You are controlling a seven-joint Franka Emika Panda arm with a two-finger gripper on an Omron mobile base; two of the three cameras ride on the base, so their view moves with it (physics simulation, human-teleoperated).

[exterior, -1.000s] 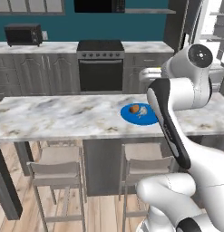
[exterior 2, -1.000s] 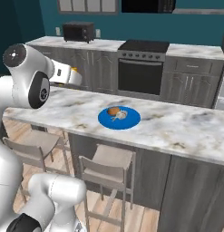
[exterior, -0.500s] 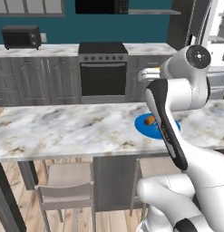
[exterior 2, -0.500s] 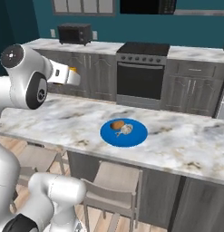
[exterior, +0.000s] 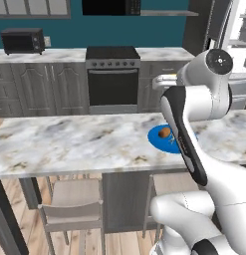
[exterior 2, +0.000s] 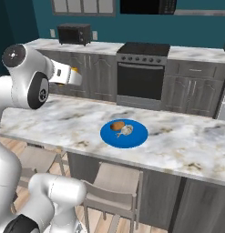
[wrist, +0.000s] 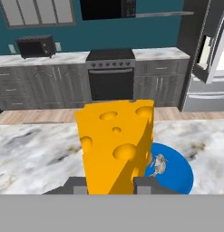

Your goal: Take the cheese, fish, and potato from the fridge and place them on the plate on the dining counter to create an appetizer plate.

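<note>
My gripper (wrist: 112, 183) is shut on the cheese (wrist: 117, 144), an orange-yellow wedge with holes that stands upright between the fingertips. From the right base, the gripper (exterior 2: 71, 75) hangs above the dining counter (exterior 2: 186, 141), left of the blue plate (exterior 2: 136, 136), with a bit of cheese (exterior 2: 75, 69) at its tip. The brown potato (exterior 2: 116, 126) and the silvery fish (exterior 2: 127, 131) lie side by side on that plate. In the hand view the fish (wrist: 158, 165) lies on the plate (wrist: 179, 174) just beyond the cheese, which hides the potato. The left base view shows the potato (exterior: 165, 132) on the plate (exterior: 158, 139), partly behind my arm.
Stools (exterior 2: 115, 185) stand under the near edge of the dining counter (exterior: 69, 142). Beyond it are the black stove (exterior: 113, 74), grey cabinets and a microwave (exterior: 22, 40). The fridge (wrist: 208, 59) stands at the far right with a door ajar.
The base has driven, so the whole scene has shifted and the counter and plate sit closer and further right. The gripper has stayed shut on the cheese.
</note>
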